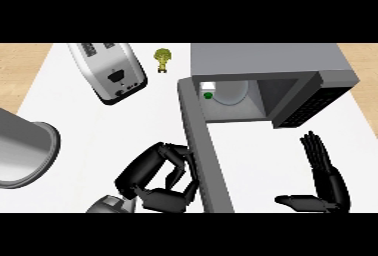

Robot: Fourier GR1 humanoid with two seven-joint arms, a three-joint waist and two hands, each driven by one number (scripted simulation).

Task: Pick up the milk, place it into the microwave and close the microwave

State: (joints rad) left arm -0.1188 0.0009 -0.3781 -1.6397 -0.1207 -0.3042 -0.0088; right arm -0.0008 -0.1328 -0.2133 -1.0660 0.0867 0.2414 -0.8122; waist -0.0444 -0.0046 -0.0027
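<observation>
Head view, looking steeply down on a white worktop (pixel 81 130). At upper right, a grey microwave (pixel 269 60), door (pixel 203 150) swung wide open and reaching toward the lower edge as a long grey slab. Inside the cavity, a white milk carton (pixel 207 86) with a green cap, set at the back left corner beside the pale round turntable (pixel 232 92). Dark control panel of the microwave angled off to the right of the cavity.

Left robot hand (pixel 159 180) low in the middle, black fingers curled, lying against the outer face of the open door, nothing seen in its grasp. Right robot hand (pixel 321 175) at lower right, fingers straight and close together, pointing up, thumb out to the left, resting well clear of the microwave.

Upper left: a silver toaster (pixel 111 72), set at a slant. Just to its right, a small yellow-green piece of broccoli. At the left edge, a large round metal pot (pixel 22 150), only partly in sight.
</observation>
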